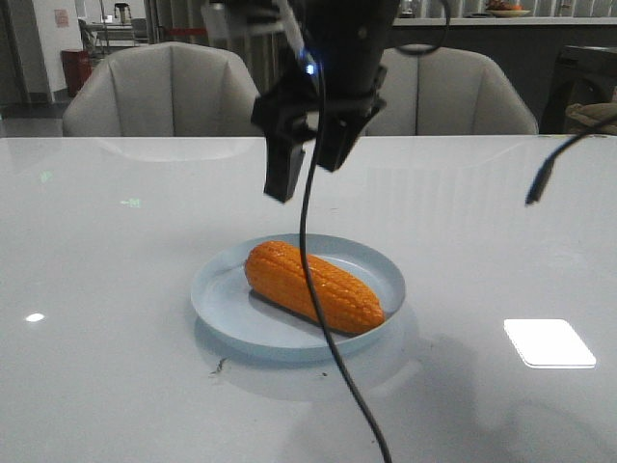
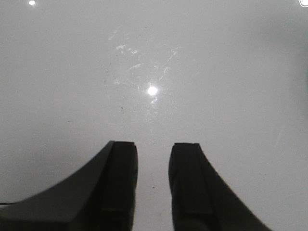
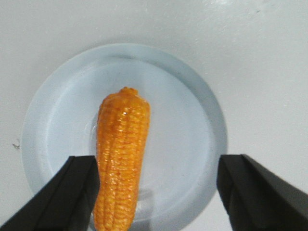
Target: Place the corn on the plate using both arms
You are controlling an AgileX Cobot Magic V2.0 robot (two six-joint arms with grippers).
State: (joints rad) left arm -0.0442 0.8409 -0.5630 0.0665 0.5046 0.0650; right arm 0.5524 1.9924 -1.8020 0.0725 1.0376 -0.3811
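Observation:
The orange-yellow corn (image 1: 313, 286) lies on its side in the pale blue plate (image 1: 224, 307), at the middle of the white table, tapered end toward the front right. My right gripper (image 1: 308, 169) hangs above the far side of the plate, wide open and empty. In the right wrist view the corn (image 3: 122, 159) lies in the plate (image 3: 185, 130) below the right gripper (image 3: 156, 163), close to one finger (image 3: 79, 185) and free of both. The left gripper (image 2: 153, 147) is over bare table, narrowly open, with nothing between its fingers. I cannot make it out in the front view.
A black cable (image 1: 333, 357) hangs from the arm across the plate toward the front edge. Another cable end (image 1: 542, 178) dangles at the right. Two pale chairs (image 1: 164, 92) stand behind the table. A bright light patch (image 1: 548, 342) lies at the front right.

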